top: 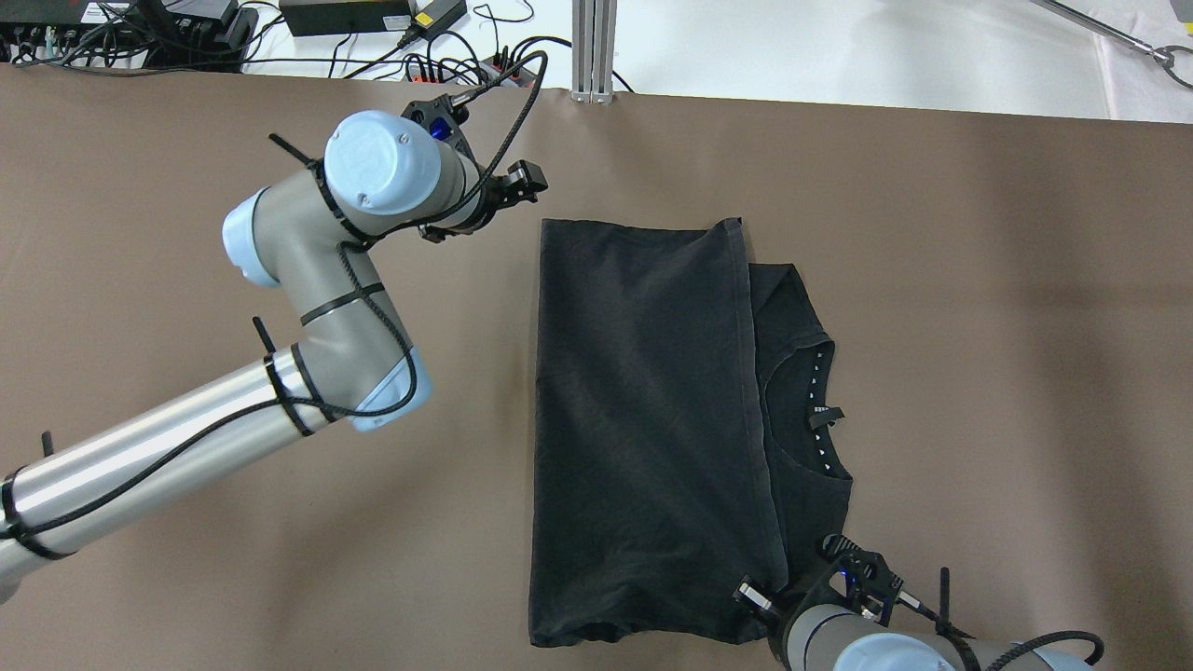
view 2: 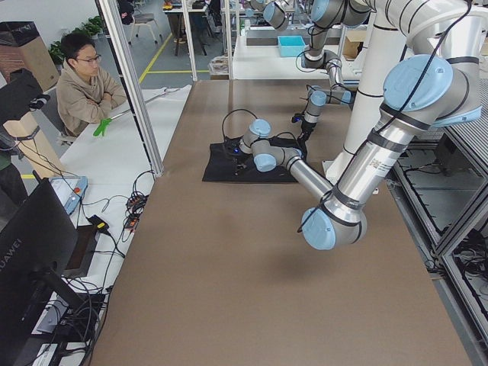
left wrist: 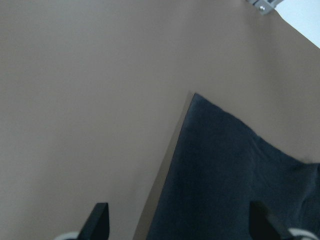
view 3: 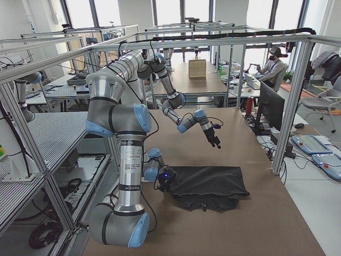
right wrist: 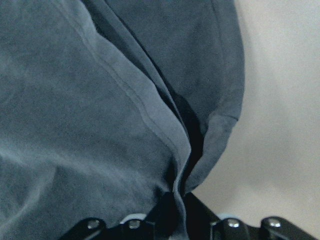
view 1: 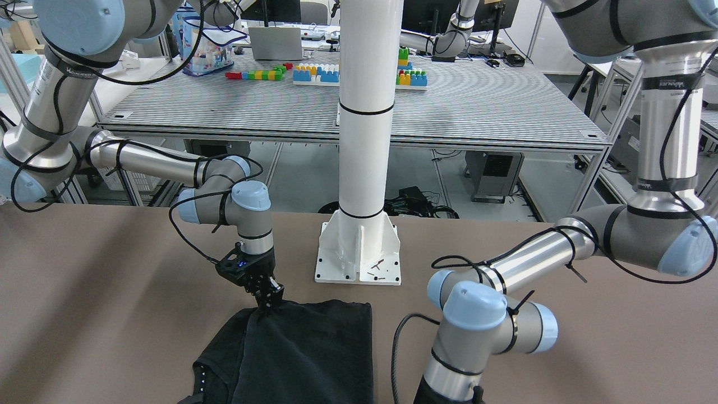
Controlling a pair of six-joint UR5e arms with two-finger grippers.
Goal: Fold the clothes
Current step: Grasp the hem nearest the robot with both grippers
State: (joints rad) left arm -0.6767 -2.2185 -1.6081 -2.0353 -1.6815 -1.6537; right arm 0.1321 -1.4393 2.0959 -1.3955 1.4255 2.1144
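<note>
Reading across the overhead view from the left, we find the left gripper (top: 522,179) raised above the brown table (top: 979,373), just off the far left corner of the cloth; its wrist camera shows both fingers spread wide with nothing between them but bare table and the cloth's edge below, so we take it as empty. In the middle lies the black garment (top: 643,419), flat on the table and doubled over itself: the lower half is laid across the upper, and its hem (top: 748,373) runs in a fairly straight line just short of the neckline (top: 815,410), which shows uncovered on the right. At the near right corner of that hem sits the right gripper (view 1: 270,298), low at the cloth, and its wrist camera shows the folded edge drawn in between closed fingers, so we read it as pinching that corner. We judge that the first fold is laid and a two-handed grasp is the step in hand. The next move, as we see it, calls for the right fingers to keep their hold without dragging the hem askew, and then for the left gripper to take another edge for a second fold
</note>
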